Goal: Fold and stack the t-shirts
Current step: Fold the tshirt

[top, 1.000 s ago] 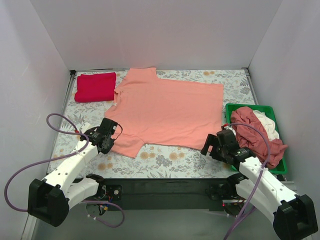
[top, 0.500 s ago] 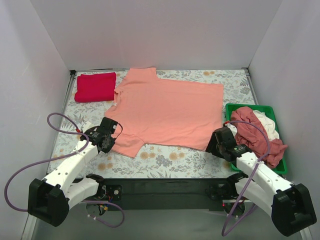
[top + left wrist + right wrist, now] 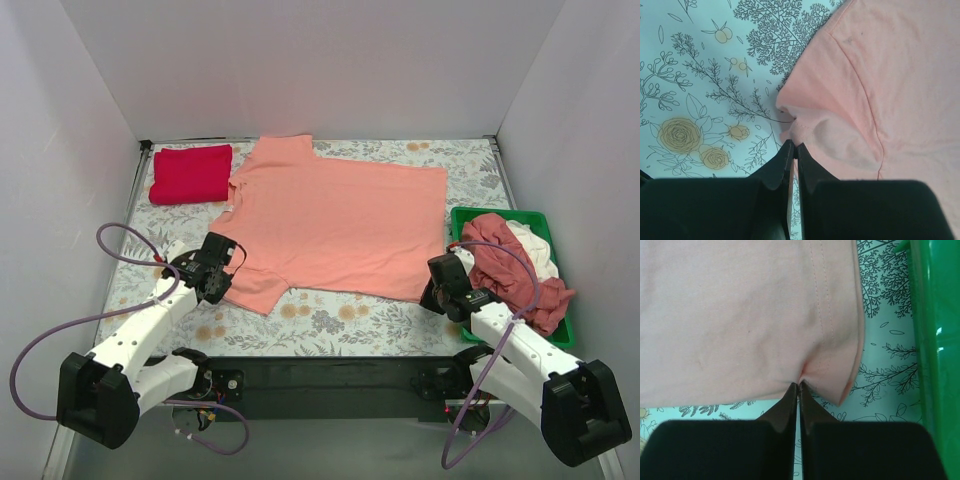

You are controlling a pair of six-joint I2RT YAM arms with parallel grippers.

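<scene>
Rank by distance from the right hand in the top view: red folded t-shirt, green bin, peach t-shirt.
1. peach t-shirt: near right corner pinched in the right hand.
2. green bin: just to its right.
3. red folded t-shirt: far left corner.

Ahead of your black left gripper (image 3: 792,146) lies a plain salmon-pink t-shirt (image 3: 890,75) on a pale cloth (image 3: 690,60) printed with dark leaves and yellow roses; right of your right gripper (image 3: 799,385), a green bin (image 3: 935,340).

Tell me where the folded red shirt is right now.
In the top external view, the folded red shirt lies in the far left corner of the table, just left of the spread salmon t-shirt.
</scene>
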